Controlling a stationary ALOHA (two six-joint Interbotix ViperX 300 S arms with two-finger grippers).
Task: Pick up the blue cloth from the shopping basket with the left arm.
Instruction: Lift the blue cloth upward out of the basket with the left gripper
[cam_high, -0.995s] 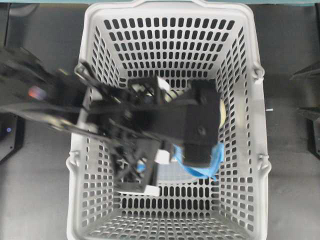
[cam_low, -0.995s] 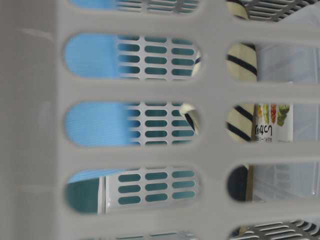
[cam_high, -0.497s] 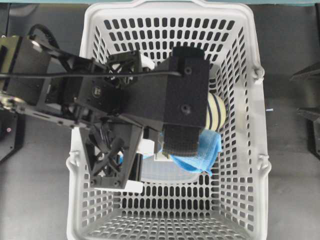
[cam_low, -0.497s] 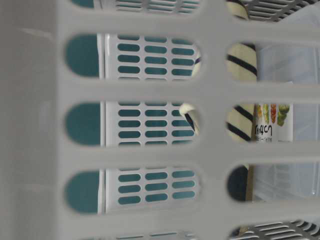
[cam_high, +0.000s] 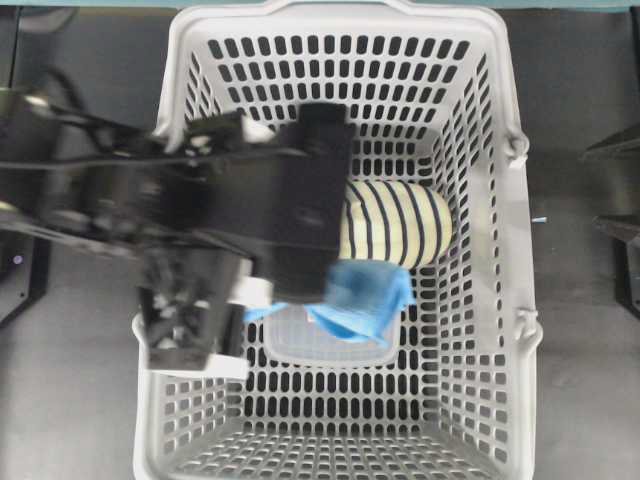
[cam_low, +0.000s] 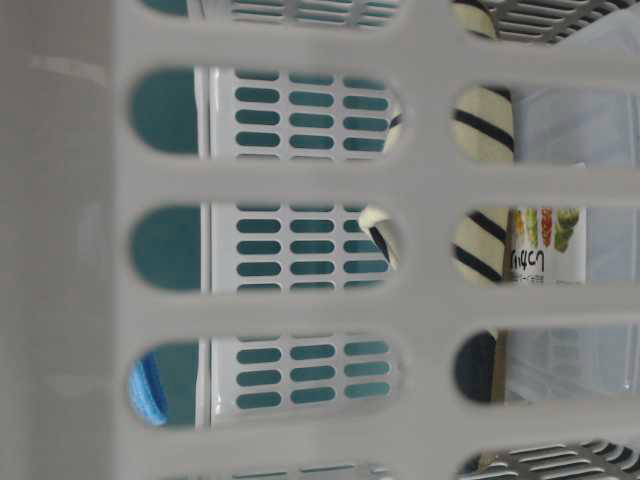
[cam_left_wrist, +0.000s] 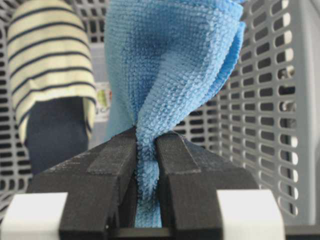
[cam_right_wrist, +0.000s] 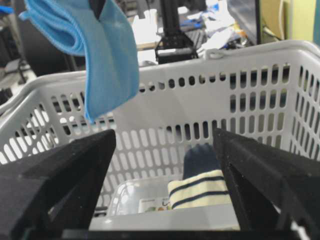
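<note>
Cloth (cam_left_wrist: 170, 70) and left gripper (cam_left_wrist: 146, 150) are joined at 1 point: the blue cloth is pinched between the 2 black pads, which are closed tight on a gathered fold — the rest fans out beyond the fingertips, its long axis in line with the gripper. In the right wrist view it is seen hanging clear above the rim of the shopping basket (cam_right_wrist: 260, 75), over the striped slipper (cam_high: 395, 222) and a clear plastic container (cam_high: 325, 345). The right gripper (cam_right_wrist: 165, 150) is held wide apart with nothing in it, outside the basket — the lift is judged nearly complete
</note>
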